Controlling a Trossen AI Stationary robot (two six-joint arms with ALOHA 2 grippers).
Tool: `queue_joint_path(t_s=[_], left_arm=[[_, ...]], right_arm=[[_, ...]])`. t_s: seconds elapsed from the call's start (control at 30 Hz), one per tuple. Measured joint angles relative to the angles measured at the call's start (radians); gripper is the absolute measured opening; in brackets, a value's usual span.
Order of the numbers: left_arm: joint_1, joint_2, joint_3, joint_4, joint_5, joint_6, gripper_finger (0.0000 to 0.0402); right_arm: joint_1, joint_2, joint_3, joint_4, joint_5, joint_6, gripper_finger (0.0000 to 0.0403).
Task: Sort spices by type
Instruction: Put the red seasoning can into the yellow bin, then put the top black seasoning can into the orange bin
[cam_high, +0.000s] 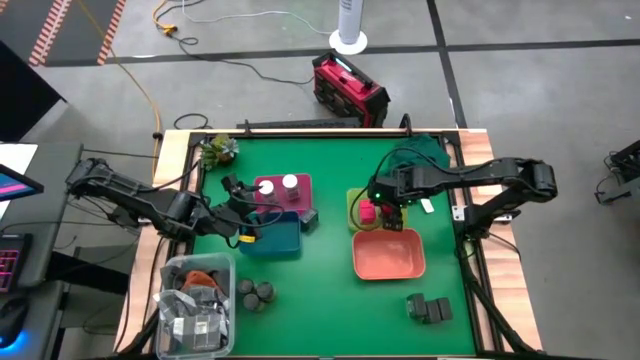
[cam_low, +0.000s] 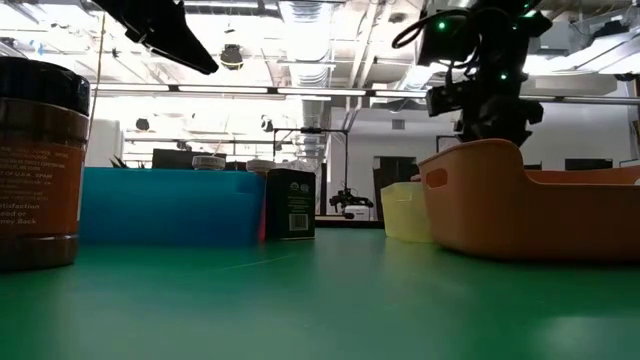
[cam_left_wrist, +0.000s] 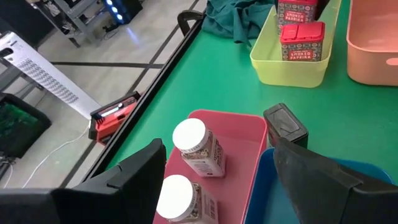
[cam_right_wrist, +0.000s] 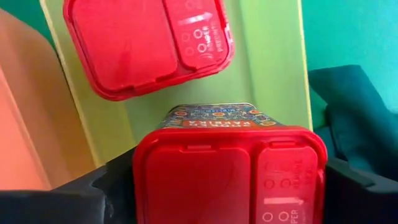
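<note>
Green table (cam_high: 330, 290) with trays and spices. Right gripper (cam_high: 384, 213) over green tray (cam_high: 354, 205), fingers open around pink box (cam_right_wrist: 227, 177); second pink box (cam_right_wrist: 148, 42) just beside, inside tray. Left gripper (cam_high: 240, 200) by pink tray (cam_left_wrist: 239, 134), fingers (cam_left_wrist: 140, 177) apart, above two white-capped jars (cam_left_wrist: 199, 146).

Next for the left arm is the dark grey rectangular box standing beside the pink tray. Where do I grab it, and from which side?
Take the dark grey rectangular box near its lid, coming straight down from above, jaws across its narrower faces. It stands upright, close against the pink rectangular tray and the blue rectangular tray, so its lower sides there look blocked; the top looks free.
</note>
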Motion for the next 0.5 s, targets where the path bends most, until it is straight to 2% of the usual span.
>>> queue_joint_path(t_s=[0.3,0.5], left_arm=[[0.000,0.000,0.000,0.003,0.002,0.001,0.0283],[0.003,0.000,0.000,0.019,0.003,0.008,0.0283]], right_arm=[[-0.010,0.001,0.020,-0.055,-0.003,-0.003,0.0396],[-0.010,0.001,0.203,-0.221,0.003,-0.004,0.0396]])
